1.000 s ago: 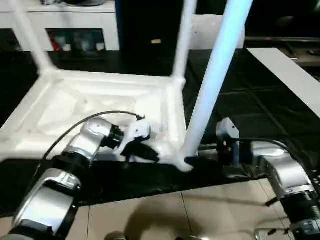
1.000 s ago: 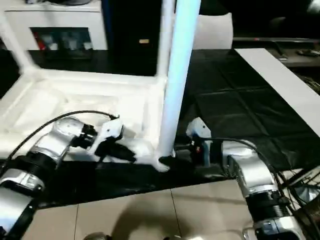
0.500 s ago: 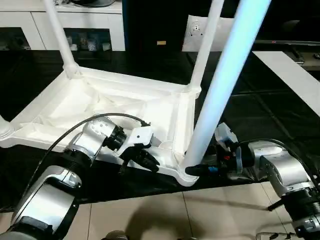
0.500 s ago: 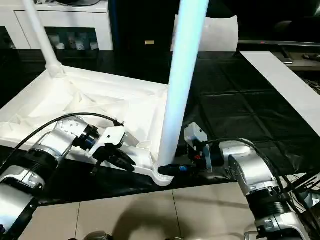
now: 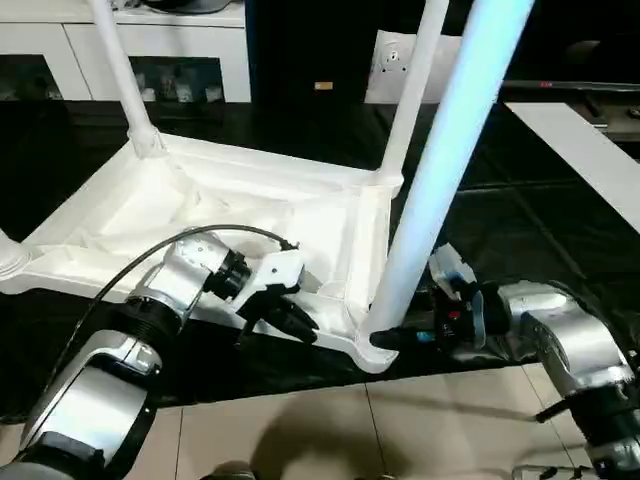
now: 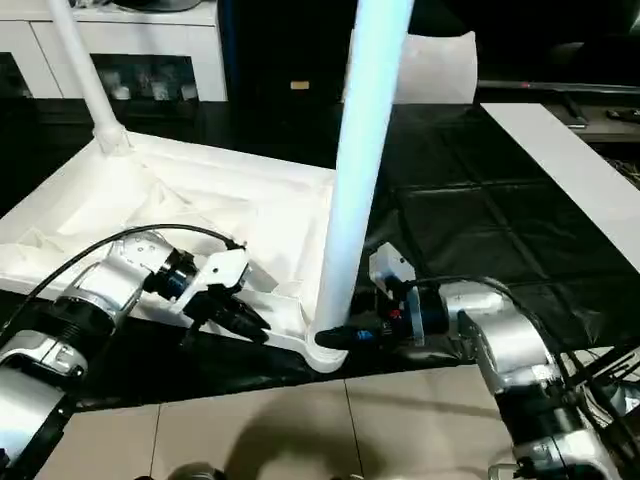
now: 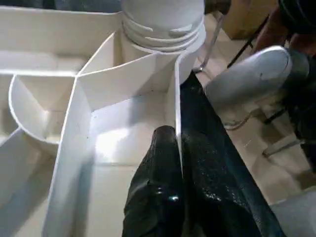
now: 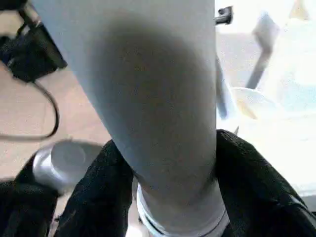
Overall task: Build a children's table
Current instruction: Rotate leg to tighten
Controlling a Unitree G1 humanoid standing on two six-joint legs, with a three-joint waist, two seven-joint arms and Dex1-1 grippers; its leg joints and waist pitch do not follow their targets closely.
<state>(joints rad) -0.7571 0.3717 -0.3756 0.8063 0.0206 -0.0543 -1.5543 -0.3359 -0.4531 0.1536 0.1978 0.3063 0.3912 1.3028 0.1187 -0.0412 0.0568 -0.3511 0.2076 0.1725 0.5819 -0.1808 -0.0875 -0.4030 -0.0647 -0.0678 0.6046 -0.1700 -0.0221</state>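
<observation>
The white tabletop [image 5: 200, 215] lies upside down on a black mat, ribbed underside up. Legs stand in its corner sockets: one at the far left [image 5: 120, 70], one at the far right [image 5: 410, 90], and a near right leg [image 5: 440, 160] that looks bluish. My right gripper [image 5: 385, 340] is shut on the base of that near leg [image 8: 148, 98], with a black finger [image 8: 98, 187] on each side just above the socket. My left gripper [image 5: 295, 320] is shut on the tabletop's near rim wall [image 7: 177, 118], close to the same corner.
White cabinets [image 5: 60, 40] line the back, with a flat white bag [image 5: 385, 55] propped behind the table. A long white board [image 5: 580, 130] lies on the black mat [image 5: 500, 220] at the right. Beige floor tiles [image 5: 350, 430] run along the near edge.
The tabletop has shifted right and toward me, showing more of it. My right gripper's fingers have closed in around the near leg's base. The left gripper has kept its hold on the rim.
</observation>
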